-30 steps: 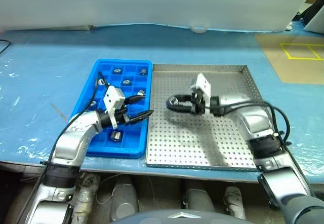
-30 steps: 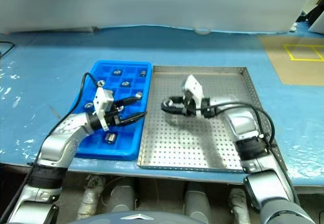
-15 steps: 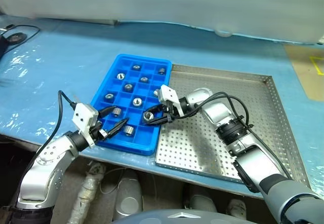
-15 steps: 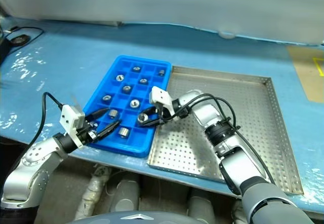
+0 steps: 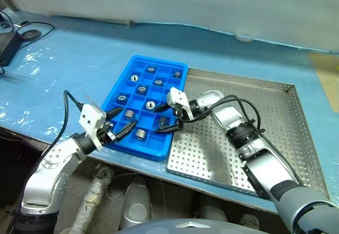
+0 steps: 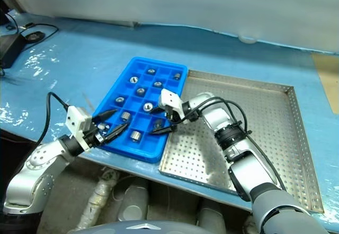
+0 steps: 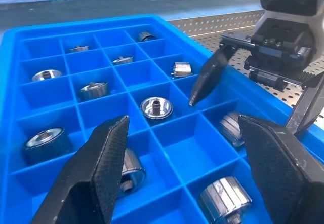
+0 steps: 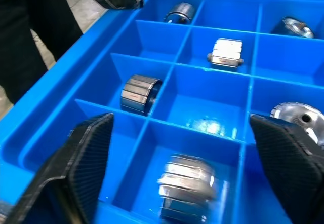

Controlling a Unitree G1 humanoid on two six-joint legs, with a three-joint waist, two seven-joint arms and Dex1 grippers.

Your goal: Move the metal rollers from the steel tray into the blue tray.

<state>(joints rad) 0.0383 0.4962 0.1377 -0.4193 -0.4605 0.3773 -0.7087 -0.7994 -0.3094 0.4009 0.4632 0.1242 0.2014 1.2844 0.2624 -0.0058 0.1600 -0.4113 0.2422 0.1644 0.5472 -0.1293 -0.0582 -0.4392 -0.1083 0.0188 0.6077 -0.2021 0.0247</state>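
Observation:
The blue tray lies left of the steel tray, and several metal rollers sit in its square compartments. My right gripper reaches over from the steel tray's side and hangs open above the blue tray's right column. One roller lies in the compartment just below and between its fingers. My left gripper is open with nothing in it, low over the blue tray's near left part. Its fingers straddle several compartments, and the right gripper's finger shows beyond them.
Both trays rest on a pale blue table covering. A black adapter with a cable lies at the far left. The table's near edge runs just below the left gripper. A white panel closes the back.
My right gripper has opened; the roller it carried now lies in a blue tray compartment beneath it. The left gripper has drawn back towards the tray's near edge. The camera has swung left.

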